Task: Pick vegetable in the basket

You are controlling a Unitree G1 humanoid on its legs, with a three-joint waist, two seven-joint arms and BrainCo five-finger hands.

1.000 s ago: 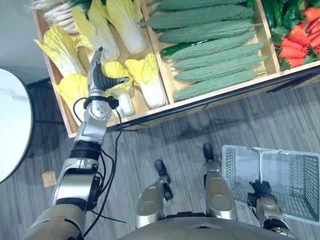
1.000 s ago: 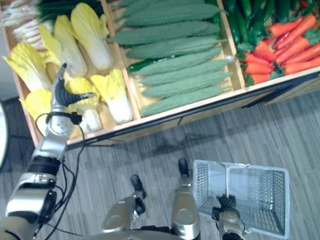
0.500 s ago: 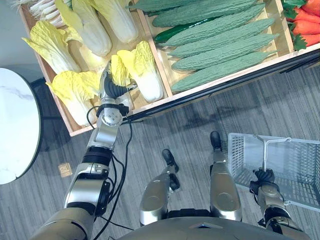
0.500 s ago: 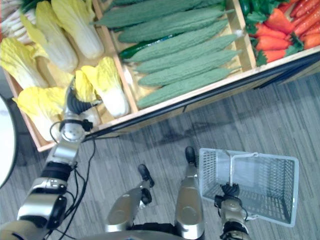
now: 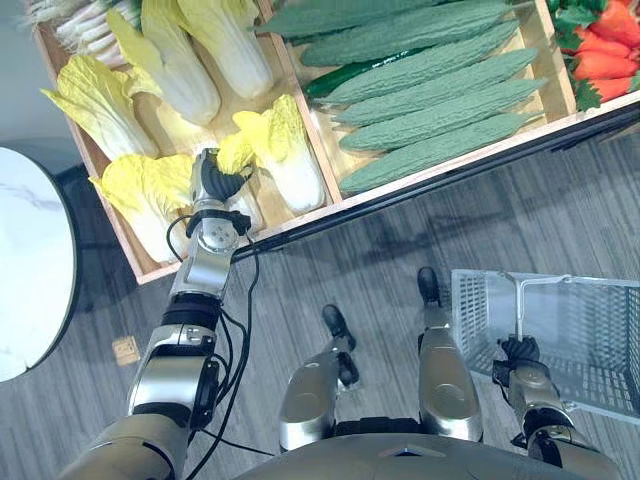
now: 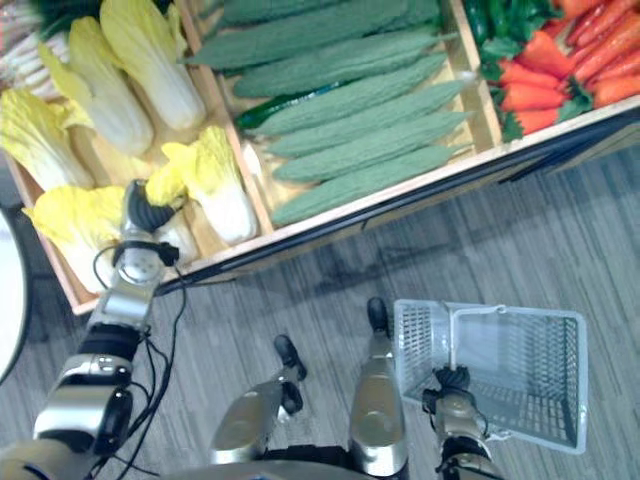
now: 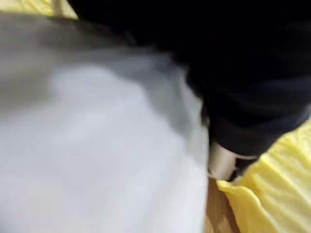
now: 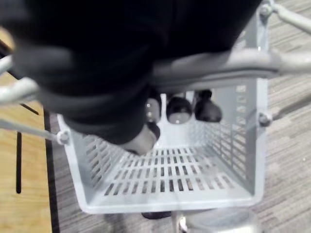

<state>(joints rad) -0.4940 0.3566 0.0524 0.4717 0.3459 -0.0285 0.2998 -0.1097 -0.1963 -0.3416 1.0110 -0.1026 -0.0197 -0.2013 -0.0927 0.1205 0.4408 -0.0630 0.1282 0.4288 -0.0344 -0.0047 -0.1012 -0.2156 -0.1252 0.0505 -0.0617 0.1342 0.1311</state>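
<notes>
In the wooden crate lie several napa cabbages. My left hand rests on a small one, the napa cabbage, with yellow leaves and a white stem. Its fingers are curled down over the stem, and the dark cover hides most of them. Low at the right, my right hand is shut on the wire handle of the grey plastic basket. The basket hangs above the floor with nothing inside.
Beside the cabbages a compartment holds several bitter gourds and a dark cucumber. Carrots lie at the far right. A white round table stands at the left. The crate's front edge overhangs grey floor.
My left hand has come down onto the small cabbage and its fingers went from straight to curled. The view has shifted. The right hand keeps its hold on the basket handle.
</notes>
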